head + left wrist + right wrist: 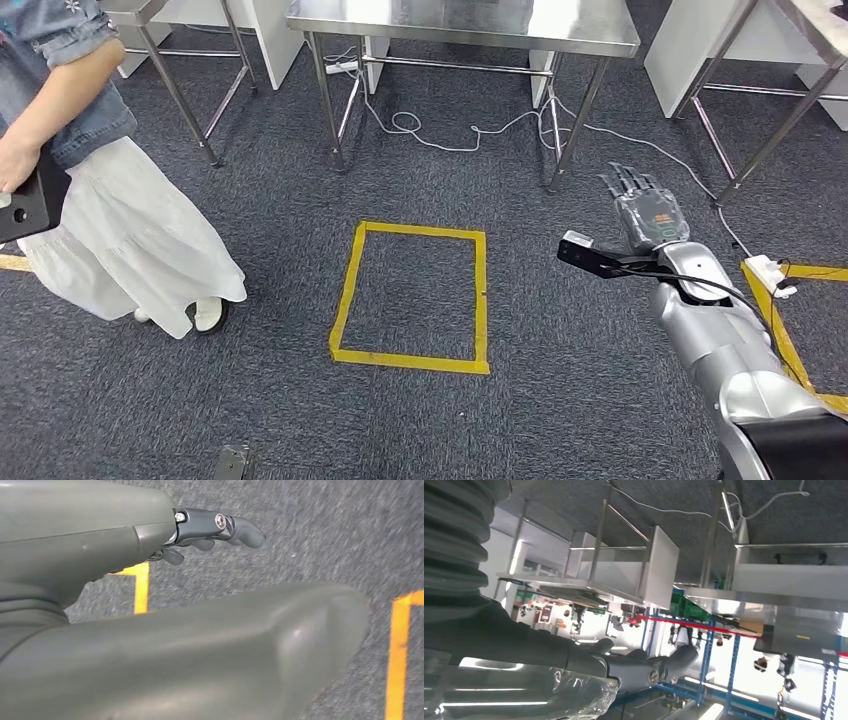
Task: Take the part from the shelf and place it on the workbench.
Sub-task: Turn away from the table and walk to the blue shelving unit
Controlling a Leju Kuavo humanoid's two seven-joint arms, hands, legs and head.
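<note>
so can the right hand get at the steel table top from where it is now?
Probably not yet. The right hand is empty, fingers spread, hanging low over the carpet beside the table's leg, with the steel table top further ahead. Nothing blocks the way; the robot likely needs to step closer and raise the arm.

1. The workbench (470,25) has a brushed, shiny steel top and metal legs.
2. The floor (270,200) is rough, matt grey carpet with glossy yellow tape (410,360).
3. The right arm (730,350) is smooth silver metal.
4. The person's skirt (130,240) is soft white cloth.
</note>
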